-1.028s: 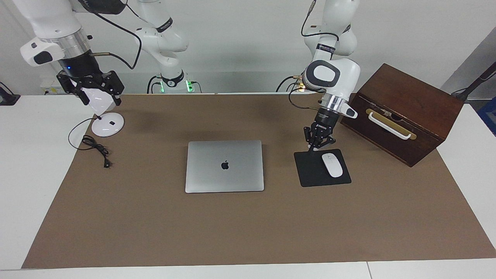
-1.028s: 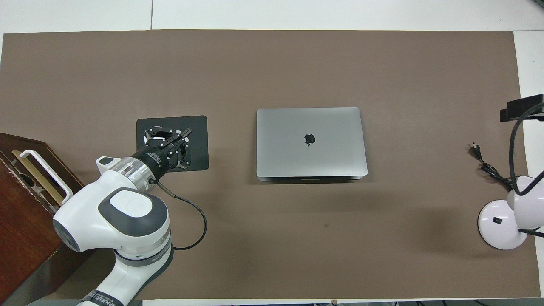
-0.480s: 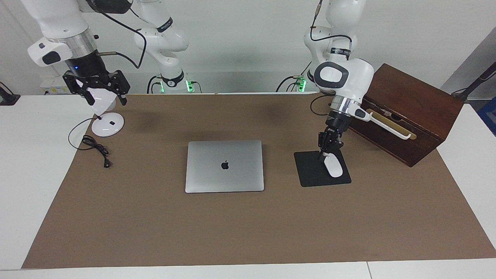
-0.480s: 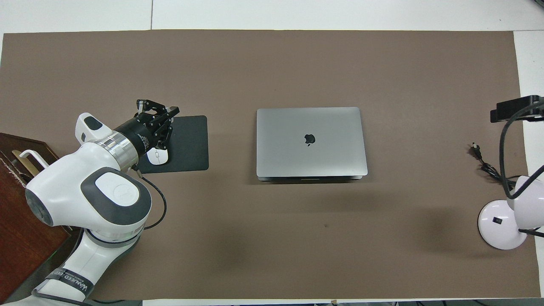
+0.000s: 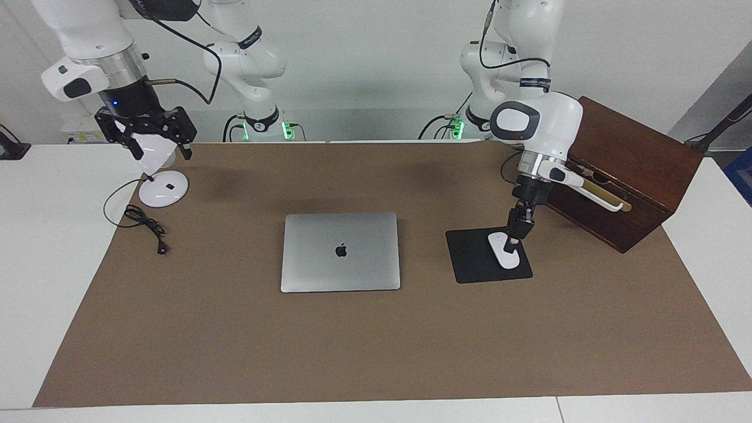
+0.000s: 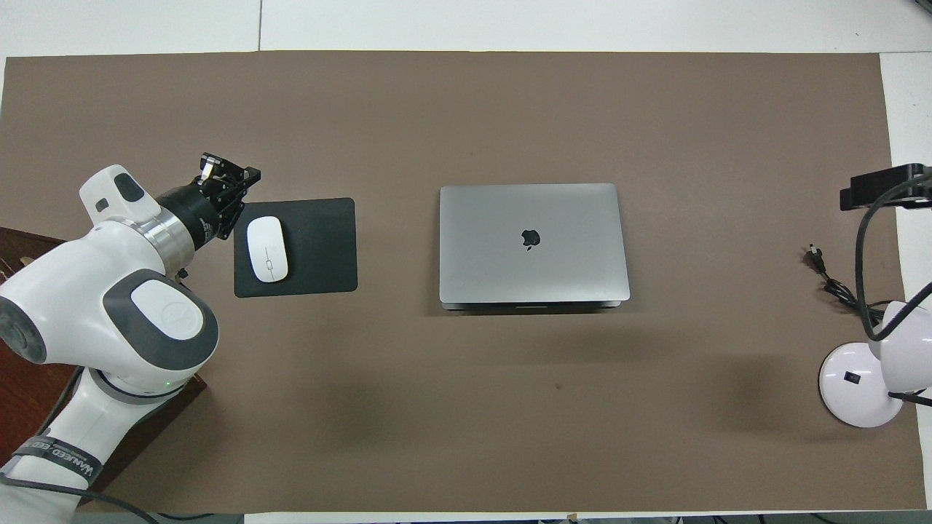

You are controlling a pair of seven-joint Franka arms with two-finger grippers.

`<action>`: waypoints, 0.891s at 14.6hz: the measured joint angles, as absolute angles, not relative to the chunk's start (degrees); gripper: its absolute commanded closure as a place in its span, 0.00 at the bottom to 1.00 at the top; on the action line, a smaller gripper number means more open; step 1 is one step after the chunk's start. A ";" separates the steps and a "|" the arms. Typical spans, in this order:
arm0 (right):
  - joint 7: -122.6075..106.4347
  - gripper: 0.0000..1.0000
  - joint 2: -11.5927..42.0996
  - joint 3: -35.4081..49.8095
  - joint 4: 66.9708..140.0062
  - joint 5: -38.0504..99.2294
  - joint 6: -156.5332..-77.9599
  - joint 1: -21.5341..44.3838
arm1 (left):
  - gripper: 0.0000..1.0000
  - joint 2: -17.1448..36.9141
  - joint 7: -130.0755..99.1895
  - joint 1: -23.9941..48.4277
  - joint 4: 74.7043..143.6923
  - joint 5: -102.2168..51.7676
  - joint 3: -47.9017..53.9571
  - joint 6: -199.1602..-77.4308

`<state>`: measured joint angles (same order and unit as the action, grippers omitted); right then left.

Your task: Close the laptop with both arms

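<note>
The silver-grey laptop lies shut and flat in the middle of the brown mat, its apple logo facing up; it also shows in the overhead view. My left gripper hangs well above the table by the edge of the black mouse pad, close beside the white mouse, on the side toward the wooden box. In the overhead view the left gripper is just off the pad's corner. My right gripper is raised with its fingers spread wide, over the white lamp at the right arm's end.
A dark wooden box with a white handle stands at the left arm's end, close to the left arm's wrist. The lamp's black cable trails on the mat. The mouse lies on the pad.
The left arm swung toward the wooden box and its wrist turned, so its gripper moved from over the pad to the pad's edge and uncovered the mouse. The right gripper barely moved.
</note>
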<state>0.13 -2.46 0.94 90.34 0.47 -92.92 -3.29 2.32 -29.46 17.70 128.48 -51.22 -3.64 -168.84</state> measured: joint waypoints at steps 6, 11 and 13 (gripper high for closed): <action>0.13 0.00 -2.47 0.94 91.77 0.47 -92.81 -3.29 | 1.00 2.26 -28.99 3.33 121.93 -19.68 -4.04 -143.57; 0.13 0.00 -2.53 0.94 91.95 0.47 -92.81 -3.29 | 1.00 1.89 -28.93 1.93 116.08 -0.56 -3.86 -122.86; 0.13 0.00 -2.54 0.94 91.95 0.47 -92.81 -3.28 | 0.90 1.38 -28.85 1.94 113.77 2.28 -3.61 -114.99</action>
<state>0.13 -2.54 0.94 91.95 0.47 -92.81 -3.28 1.38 -28.85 1.94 113.77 2.28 -3.61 -114.99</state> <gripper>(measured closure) 0.000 0.991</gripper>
